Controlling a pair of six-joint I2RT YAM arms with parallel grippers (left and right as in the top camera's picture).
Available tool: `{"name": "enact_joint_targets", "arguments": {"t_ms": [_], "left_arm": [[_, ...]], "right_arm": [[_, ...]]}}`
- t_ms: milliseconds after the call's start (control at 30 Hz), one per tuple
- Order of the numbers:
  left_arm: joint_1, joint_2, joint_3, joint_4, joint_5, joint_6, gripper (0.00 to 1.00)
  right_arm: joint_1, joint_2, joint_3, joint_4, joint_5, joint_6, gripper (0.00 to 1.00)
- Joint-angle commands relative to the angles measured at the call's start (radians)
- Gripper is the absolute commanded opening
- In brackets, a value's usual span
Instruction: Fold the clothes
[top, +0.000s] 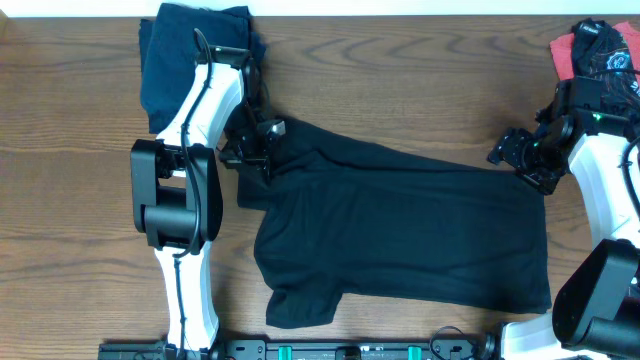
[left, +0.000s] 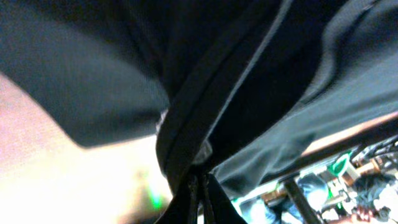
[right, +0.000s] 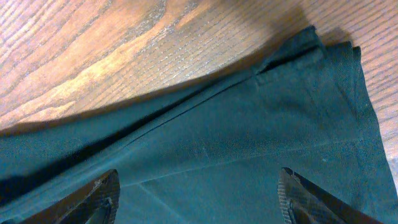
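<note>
Reference for all positions: black T-shirt (top: 400, 230), spread mostly flat on the wooden table (top: 80, 120). Shoulder end toward the left arm (top: 185, 180), hem end toward the right arm (top: 610, 190). One short sleeve (top: 300, 305) pointing to the near edge in the overhead view.

Left gripper (top: 258, 150): at the far left corner of the black T-shirt, on the shoulder end. Fingers together, clamped on a bunched fold of its fabric. In the left wrist view, a stitched edge band (left: 205, 124) of dark cloth running down into the closed fingers (left: 202, 199), with cloth filling most of that view. In the overhead view, fabric near the grip drawn into ridges fanning toward the middle of the shirt.

Right gripper (top: 525, 160): at the far right corner of the black T-shirt, over the hem. Fingers wide apart, gripping nothing. In the right wrist view, both fingertips (right: 102, 199) low in frame, one at each side, with flat shirt fabric between them. Contact with the cloth: cannot tell. Hem corner (right: 323, 56) lying flat on bare wood.

Folded dark navy garment (top: 170, 60): just beyond the far left corner of the black T-shirt, partly under the left arm. Touching or apart: cannot tell.

Coral-red and black garment pile (top: 590, 50): beyond the far right corner of the black T-shirt, past the right gripper, apart from the shirt.
</note>
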Motion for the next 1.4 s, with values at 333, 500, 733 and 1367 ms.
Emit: {"name": "enact_joint_targets", "arguments": {"t_ms": [333,500,733,1367], "left_arm": [[0.0,-0.033,-0.04,-0.004,-0.176,-0.083,0.34],[0.0,-0.033,-0.04,0.126,-0.165,-0.083,0.34],[0.0,-0.034,-0.039,0.274,-0.161,-0.08,0.34],[-0.002,-0.033,-0.039,0.273,-0.158,-0.084,0.43]], "right_arm": [[0.01,-0.002,-0.003,-0.024,0.016,0.002,0.87],[0.01,-0.002,-0.003,-0.008,0.065,0.002,0.88],[0.002,0.014,-0.003,0.062,0.128,0.009,0.86],[-0.142,0.228,-0.003,0.247,0.088,-0.126,0.71]]}}
